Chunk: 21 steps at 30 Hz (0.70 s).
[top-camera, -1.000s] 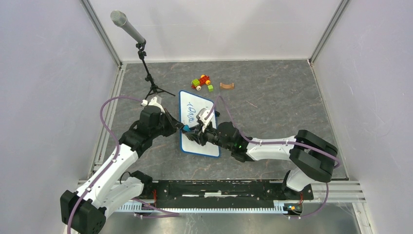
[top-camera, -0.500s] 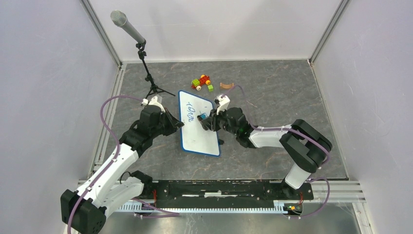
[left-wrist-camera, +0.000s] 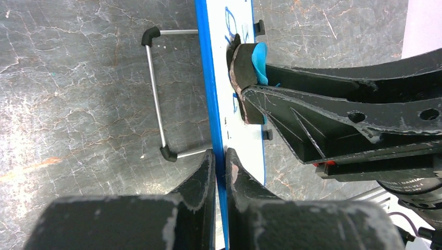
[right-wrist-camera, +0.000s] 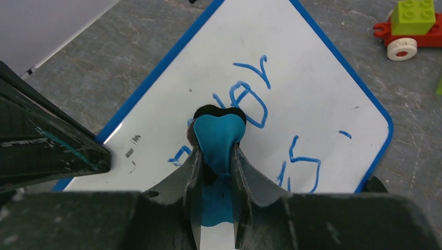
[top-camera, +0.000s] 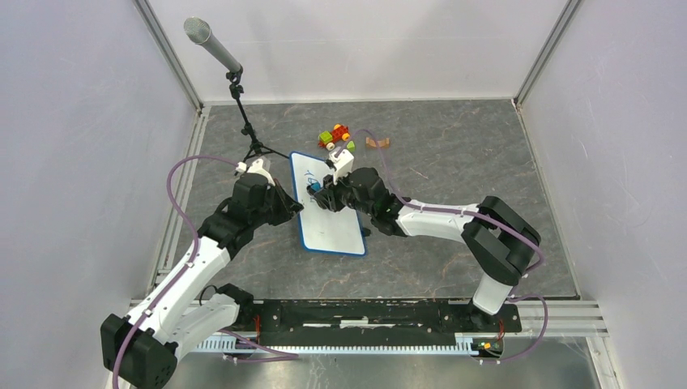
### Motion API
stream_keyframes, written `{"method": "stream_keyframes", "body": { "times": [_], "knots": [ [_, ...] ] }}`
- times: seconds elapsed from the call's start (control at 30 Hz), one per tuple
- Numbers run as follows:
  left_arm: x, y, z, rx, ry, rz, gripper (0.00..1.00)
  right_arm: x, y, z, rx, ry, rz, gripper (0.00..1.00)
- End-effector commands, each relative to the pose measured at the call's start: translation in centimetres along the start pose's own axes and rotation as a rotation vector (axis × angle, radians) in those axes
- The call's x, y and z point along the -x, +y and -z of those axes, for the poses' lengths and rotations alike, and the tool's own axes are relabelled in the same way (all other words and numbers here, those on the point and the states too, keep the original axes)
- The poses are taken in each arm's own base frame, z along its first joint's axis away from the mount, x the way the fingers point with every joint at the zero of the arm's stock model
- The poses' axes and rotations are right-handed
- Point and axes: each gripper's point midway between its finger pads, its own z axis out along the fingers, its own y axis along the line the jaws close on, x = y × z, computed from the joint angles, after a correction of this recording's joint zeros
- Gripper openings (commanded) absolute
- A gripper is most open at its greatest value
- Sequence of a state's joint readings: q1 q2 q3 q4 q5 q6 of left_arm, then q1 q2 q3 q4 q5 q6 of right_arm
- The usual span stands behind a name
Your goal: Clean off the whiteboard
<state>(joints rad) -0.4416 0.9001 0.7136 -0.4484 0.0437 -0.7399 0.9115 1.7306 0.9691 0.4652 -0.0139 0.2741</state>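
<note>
The whiteboard point(top-camera: 339, 228) stands tilted on the grey floor, white with a blue rim and blue handwriting point(right-wrist-camera: 251, 102) at its far end. My left gripper point(top-camera: 294, 209) is shut on the board's left rim, and its jaws clamp the blue edge in the left wrist view point(left-wrist-camera: 219, 162). My right gripper point(top-camera: 317, 194) is shut on a blue eraser point(right-wrist-camera: 218, 134). The eraser's dark pad presses on the board among the writing. The eraser also shows in the left wrist view point(left-wrist-camera: 259, 58), on the board point(left-wrist-camera: 244, 139).
A microphone point(top-camera: 212, 44) on a tripod stand point(top-camera: 258, 148) stands far left of the board. A toy brick car point(top-camera: 336, 136) and a brown curved piece point(top-camera: 377, 142) lie just beyond the board. A wire bracket point(left-wrist-camera: 154, 94) sticks out from the board's left side.
My right gripper has carried the eraser from the board's near middle up to the far end and then left over the writing. The board has shifted slightly left. The left gripper has held its grip.
</note>
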Motion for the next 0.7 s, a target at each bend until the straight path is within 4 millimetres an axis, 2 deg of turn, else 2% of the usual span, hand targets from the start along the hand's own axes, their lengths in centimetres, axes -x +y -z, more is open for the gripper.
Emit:
{"method": "stream_keyframes", "body": {
  "times": [0.0,0.1,0.2,0.27,0.33,0.43,0.57,0.6,0.67],
  "knots": [
    [-1.4,-1.4,0.4,-0.072,0.085,-0.081,0.02,-2.0,5.7,-0.6,0.250,0.063,-0.048,0.26],
    [-1.3,-1.5,0.5,-0.074,0.082,-0.082,0.02,-3.3,3.7,-0.2,0.209,0.065,-0.092,0.26],
    [-1.1,-1.8,0.7,-0.082,0.077,-0.083,0.02,-6.2,-0.8,0.7,0.069,0.112,-0.171,0.26],
    [-1.1,-1.8,0.8,-0.084,0.074,-0.084,0.02,-7.7,-3.1,1.3,0.014,0.139,-0.220,0.26],
    [-1.2,-1.6,0.8,-0.083,0.072,-0.084,0.02,-8.2,-3.6,1.8,0.006,0.149,-0.225,0.26],
    [-1.4,-1.4,0.7,-0.078,0.079,-0.084,0.02,-6.9,-1.5,1.6,0.068,0.118,-0.192,0.25],
    [-1.6,-1.4,0.6,-0.082,0.086,-0.078,0.02,-4.9,3.2,0.9,0.141,0.102,-0.092,0.26],
    [-1.6,-1.4,0.6,-0.081,0.086,-0.078,0.02,-4.4,4.8,1.0,0.174,0.091,-0.076,0.26],
    [-1.6,-1.4,0.5,-0.081,0.085,-0.079,0.02,-3.4,6.8,1.3,0.207,0.060,-0.053,0.26]
  ]
}}
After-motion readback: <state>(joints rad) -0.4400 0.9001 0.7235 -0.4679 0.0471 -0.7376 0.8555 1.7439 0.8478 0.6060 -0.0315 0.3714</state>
